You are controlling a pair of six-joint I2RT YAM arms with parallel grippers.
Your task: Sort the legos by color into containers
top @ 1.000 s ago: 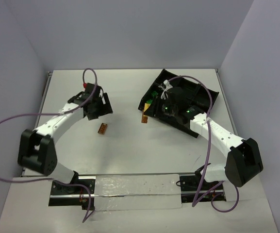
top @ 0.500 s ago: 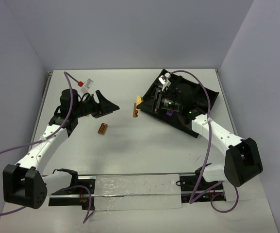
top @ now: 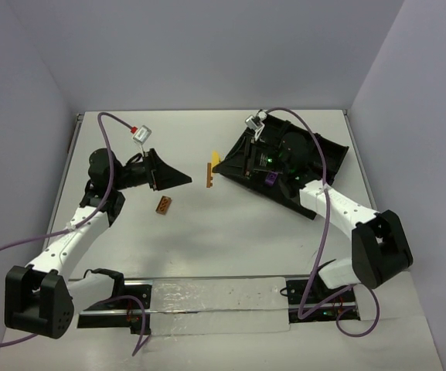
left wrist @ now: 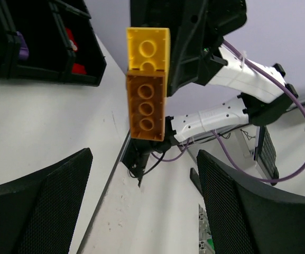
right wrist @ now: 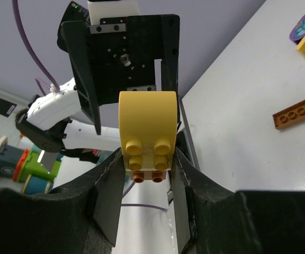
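The right gripper (right wrist: pixel 146 169) pinches the stuck-together yellow and brown legos (left wrist: pixel 147 84) up in the air beside the black tray (top: pixel 331 151), maybe so the wide-open left gripper (top: pixel 182 178) can pull them apart.

No writing, label, brand or number can be read in any view. The white tag (top: pixel 140 133) just behind the left pincer (top: pixel 178 178) is too small to make out. The studs of the yellow-and-brown lego stack (right wrist: pixel 147 138) clamped in the right pincer (right wrist: pixel 147 159) show no legible mark.
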